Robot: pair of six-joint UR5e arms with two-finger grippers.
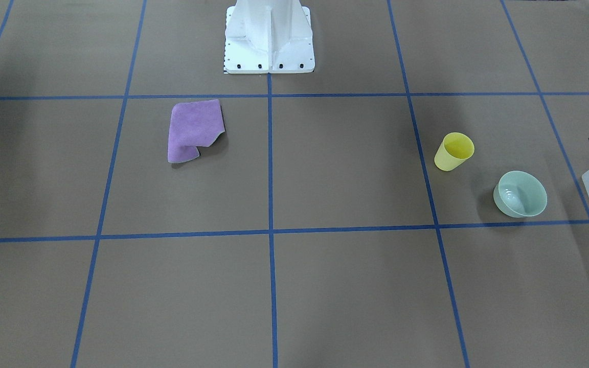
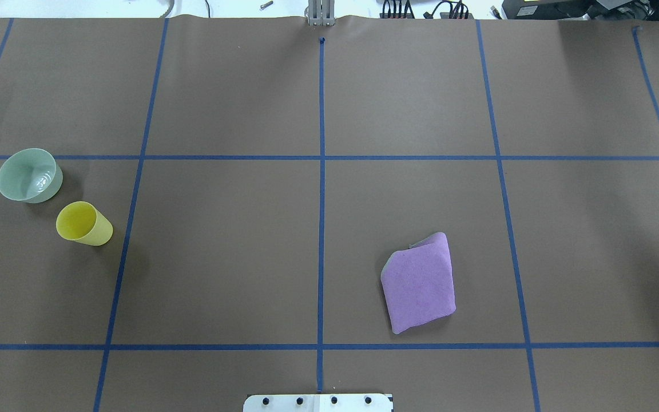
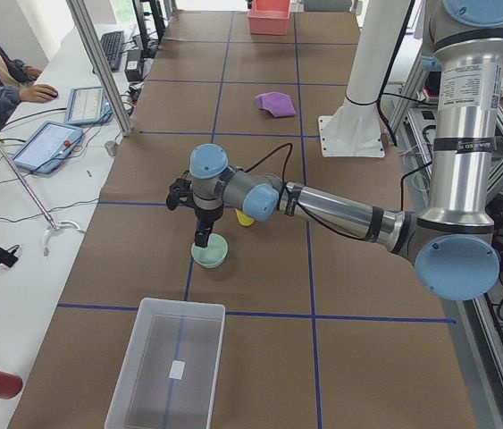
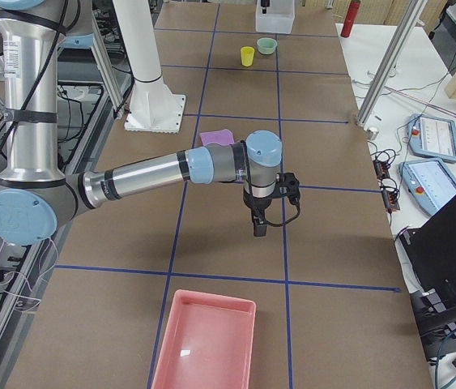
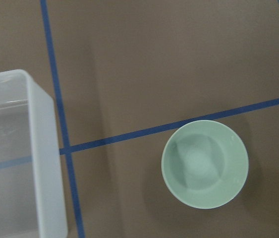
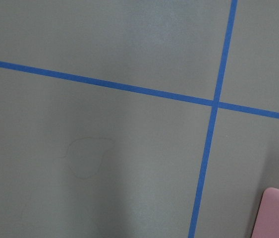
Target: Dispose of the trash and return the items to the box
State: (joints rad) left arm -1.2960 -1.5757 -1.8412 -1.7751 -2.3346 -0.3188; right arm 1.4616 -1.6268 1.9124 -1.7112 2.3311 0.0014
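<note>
Brown paper with blue tape lines covers the surface [image 2: 221, 257] you are looking at. None of the job looks done yet, so all of it is left for you.

Look at the left arm [image 3: 340, 210] first. It reaches out long and low, and its wrist bends so the left gripper [image 3: 202, 237] points straight down, right over the bowl. You cannot tell if that gripper is spread or pressed together.

Now the right arm [image 4: 147, 174]. It reaches out too. The right gripper [image 4: 258, 227] points down over bare paper, near the pink tray [image 4: 211, 297] and well apart from the cloth. You cannot tell its state either.

Next is the box [image 3: 180, 305]. It sits at the left end of the surface, near the bowl, and no item is inside it.

Then the purple cloth [image 2: 420, 283] lies folded on the right half, close to the robot's base.

Last come the small things. You find the mint-green bowl [image 2: 27, 175] upright on the far left side, and the yellow cup [image 2: 83, 223] stands just beside it.
</note>
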